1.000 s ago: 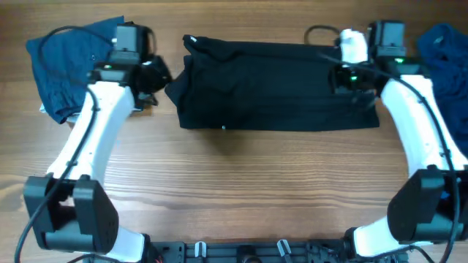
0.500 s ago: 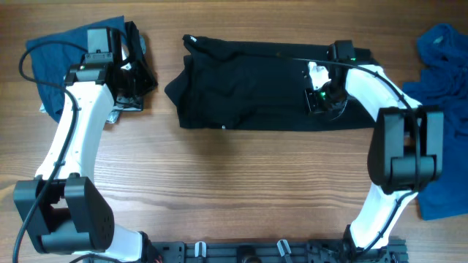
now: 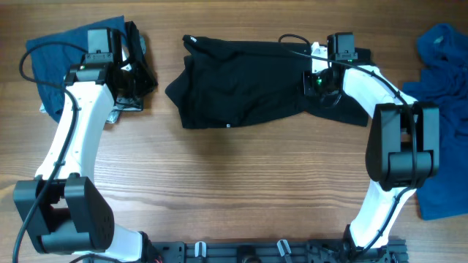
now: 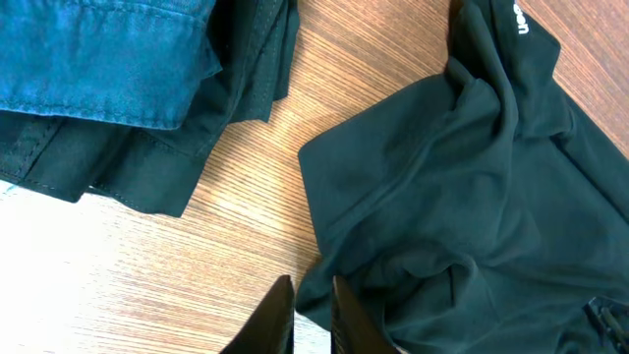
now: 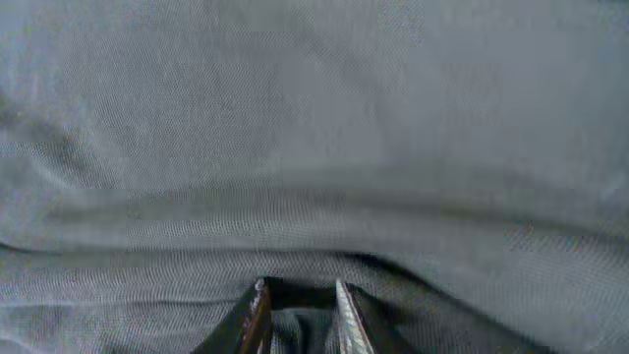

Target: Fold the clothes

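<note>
Clothes to be folded are chiefly the black polo shirt (image 3: 241,91), a long flattened band whose right part lies directly under the right pincer (image 3: 320,82) and whose left sleeve reaches toward the left pincer (image 3: 135,73) without touching it. A second ago the right pincer sat at the shirt's far right end and the lower hem ran straight. It has since swung inward and, in the wrist view, the right pincer (image 5: 300,320) has its fingers pressed on a fold of the dark cloth, opening slightly. Below that pincer the hem is now drawn up into a notch, baring a wedge of table (image 3: 234,183), while the corner beyond the pincer lies flat. I judge that the right end is about to be gripped. The left pincer (image 4: 310,315), a second ago beside the sleeve, is still close by it, over a blue garment (image 3: 55,62). Its fingers stand nearly together with nothing between them, the sleeve ahead and to its right. More blue clothes (image 3: 442,44) lie well beyond the right pincer, untouched.
</note>
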You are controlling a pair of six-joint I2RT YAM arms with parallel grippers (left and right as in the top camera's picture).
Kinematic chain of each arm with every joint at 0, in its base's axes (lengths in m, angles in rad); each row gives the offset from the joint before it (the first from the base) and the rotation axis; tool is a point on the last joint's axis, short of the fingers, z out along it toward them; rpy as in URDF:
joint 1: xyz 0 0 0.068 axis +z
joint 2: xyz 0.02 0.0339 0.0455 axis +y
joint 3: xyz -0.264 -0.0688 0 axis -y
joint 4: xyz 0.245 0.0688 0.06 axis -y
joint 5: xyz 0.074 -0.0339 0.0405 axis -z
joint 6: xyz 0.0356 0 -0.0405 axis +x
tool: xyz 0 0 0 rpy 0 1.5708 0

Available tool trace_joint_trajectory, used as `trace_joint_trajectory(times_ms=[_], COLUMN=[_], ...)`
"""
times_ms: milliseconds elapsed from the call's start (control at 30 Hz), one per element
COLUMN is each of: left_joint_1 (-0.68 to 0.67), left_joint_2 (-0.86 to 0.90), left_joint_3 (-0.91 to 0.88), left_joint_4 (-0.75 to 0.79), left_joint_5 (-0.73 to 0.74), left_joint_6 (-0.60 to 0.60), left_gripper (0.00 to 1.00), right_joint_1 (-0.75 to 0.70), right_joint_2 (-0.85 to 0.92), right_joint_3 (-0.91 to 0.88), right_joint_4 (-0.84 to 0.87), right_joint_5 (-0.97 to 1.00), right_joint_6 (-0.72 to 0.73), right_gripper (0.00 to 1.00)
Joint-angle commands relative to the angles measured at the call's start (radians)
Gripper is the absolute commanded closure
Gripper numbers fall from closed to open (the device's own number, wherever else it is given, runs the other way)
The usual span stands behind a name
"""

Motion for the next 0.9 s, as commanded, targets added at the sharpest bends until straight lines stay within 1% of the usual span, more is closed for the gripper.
trace_joint_trajectory(times_ms=[0,33,67,100,133,200,233,267,300,333,367,400,500,533,567,600,767,867], left_joint_1=[0.003,-0.002,-0.011,-0.026,-0.041,-0.064,-0.079,-0.096,-0.113,-0.129,-0.141,-0.150,-0.154,-0.154,-0.154,-0.154,-0.155,-0.155], left_joint_2=[-0.013,-0.013,-0.013,-0.013,-0.013,-0.012,-0.011,-0.011,-0.011,-0.011,-0.009,-0.009,-0.009,-0.009,-0.009,-0.009,-0.009,0.000], left_joint_3=[0.008,0.008,0.008,0.008,0.003,-0.008,-0.021,-0.038,-0.065,-0.095,-0.129,-0.176,-0.292,-0.321,-0.339,-0.363,-0.370,-0.370], left_joint_4=[-0.017,-0.025,-0.038,-0.056,-0.072,-0.100,-0.114,-0.121,-0.123,-0.121,-0.111,-0.085,0.035,0.083,0.124,0.199,0.344,0.390], left_joint_5=[0.012,0.012,0.012,0.011,0.012,0.012,0.012,0.012,0.011,0.011,0.011,0.011,0.012,0.012,0.012,0.012,0.020,0.019], left_joint_6=[0.010,0.010,0.010,0.013,0.016,0.016,0.016,0.016,0.016,0.016,0.016,0.014,0.013,0.013,0.013,0.013,0.013,0.013], left_gripper=[0.92,0.92,0.86,0.84,0.82,0.83,0.85,0.89,0.95,0.96,0.96,0.96,0.95,0.93,0.93,0.93,0.95,0.96], right_joint_1=[-0.002,-0.005,-0.013,-0.021,-0.025,-0.030,-0.035,-0.039,-0.043,-0.047,-0.050,-0.052,-0.052,-0.052,-0.053,-0.058,-0.078,-0.096], right_joint_2=[0.018,0.007,-0.020,-0.060,-0.111,-0.186,-0.229,-0.249,-0.263,-0.264,-0.261,-0.258,-0.255,-0.255,-0.255,-0.255,-0.254,-0.254], right_joint_3=[-0.006,-0.004,0.005,0.012,0.012,0.012,0.012,0.012,0.012,0.011,0.006,-0.006,-0.072,-0.096,-0.115,-0.147,-0.186,-0.186], right_joint_4=[-0.059,-0.072,-0.098,-0.123,-0.141,-0.184,-0.228,-0.263,-0.314,-0.373,-0.406,-0.425,-0.404,-0.381,-0.355,-0.302,-0.232,-0.225], right_joint_5=[0.002,0.001,0.000,-0.010,-0.010,0.018,0.053,0.077,0.118,0.165,0.194,0.217,0.263,0.286,0.294,0.299,0.299,0.299], right_joint_6=[0.024,0.023,0.021,0.021,0.022,0.047,0.097,0.126,0.161,0.204,0.217,0.230,0.240,0.259,0.260,0.260,0.260,0.258], right_gripper=[0.79,0.75,0.71,0.69,0.63,0.54,0.51,0.51,0.56,0.65,0.70,0.72,0.72,0.72,0.72,0.72,0.73,0.72])
